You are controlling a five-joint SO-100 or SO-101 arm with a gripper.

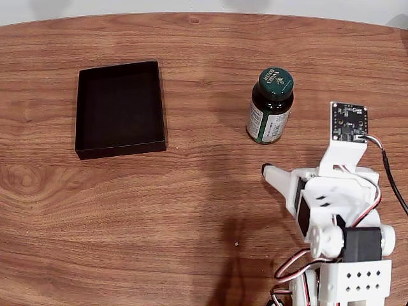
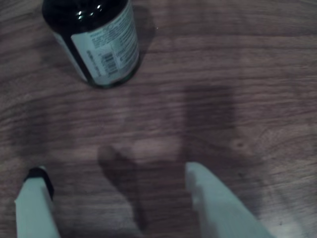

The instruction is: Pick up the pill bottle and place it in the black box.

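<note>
Standing upright on the wooden table, long axis vertical, cap up: the pill bottle, well to the right of the black box in the fixed view and clear of it. Relative to the bottle, the gripper sits near but apart, bare wood between them. Fingers spread wide in the wrist view, holding nothing. From there, bottle ahead and off to the upper left, label side facing the camera. Judged next: a forward reach with a slight leftward swing to bracket the bottle's body between the open jaws.
</note>
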